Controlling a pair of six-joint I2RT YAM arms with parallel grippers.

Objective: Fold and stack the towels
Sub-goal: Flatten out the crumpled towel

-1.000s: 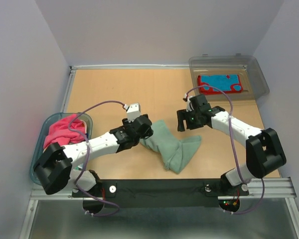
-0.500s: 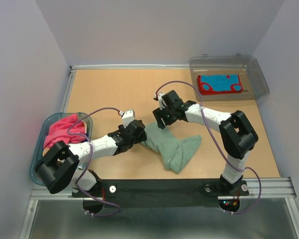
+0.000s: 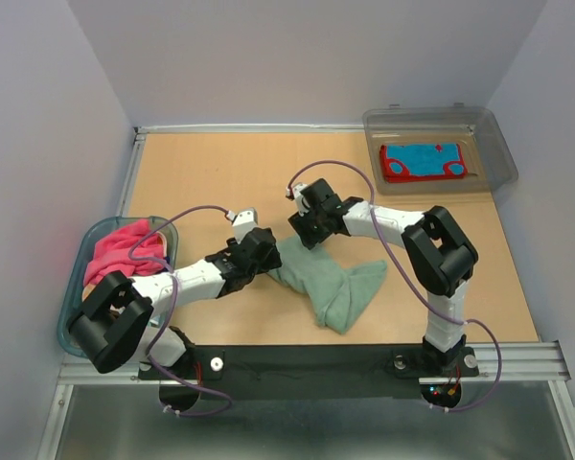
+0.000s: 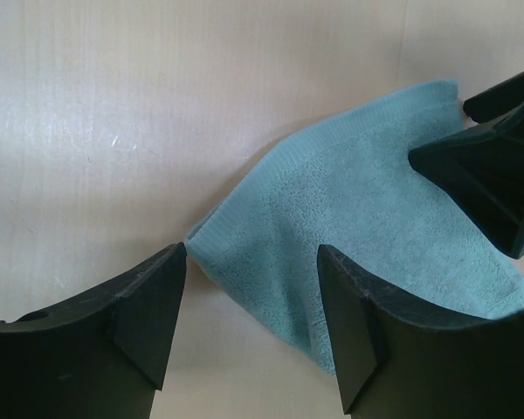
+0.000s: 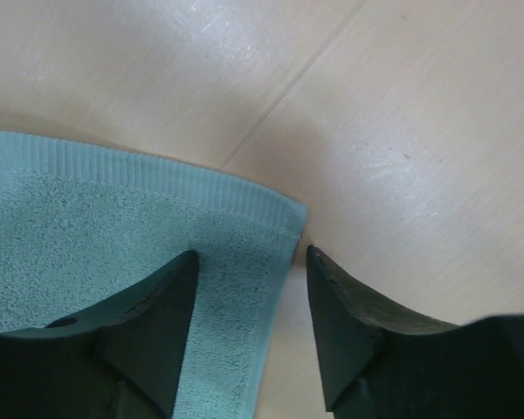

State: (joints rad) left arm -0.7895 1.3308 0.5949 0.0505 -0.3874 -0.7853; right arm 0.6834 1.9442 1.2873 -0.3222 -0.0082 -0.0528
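Item 1. Teal towel (image 3: pixel 331 283): crumpled and unfolded at mid-counter (image 3: pixel 220 172). A bunched tail points to the near edge and two corners reach up and left toward the arms' working ends.

Item 2. Left gripper (image 4: pixel 251 253): low over the towel's left corner. Its jaws stand wide apart with the hemmed corner lying loose between them. Nothing is pinched.

Item 3. Right gripper (image 5: pixel 251 257): just beyond, at the neighbouring ribbed corner. The jaws are parted, one side above the cloth and the other above bare counter. The corner sits in the gap, not gripped.

Item 4. Pink towel (image 3: pixel 125 251): heaped in the blue-rimmed tub (image 3: pixel 69 316) at the counter's left edge, not yet folded.

Item 5. Blue-and-red towel (image 3: pixel 424 161): lying flat inside the clear grey bin (image 3: pixel 494 144) at the far right corner.

Step in hand, as judged: taking hold of two adjacent corners of the teal towel so it can be spread flat before the first fold.

Next move calls for: both jaws settling to the counter and closing on the hems. Each should take its corner only, not the folds bunched beneath. The arms would then draw apart to pull the edge taut. A shallow bite could let a corner slip out.
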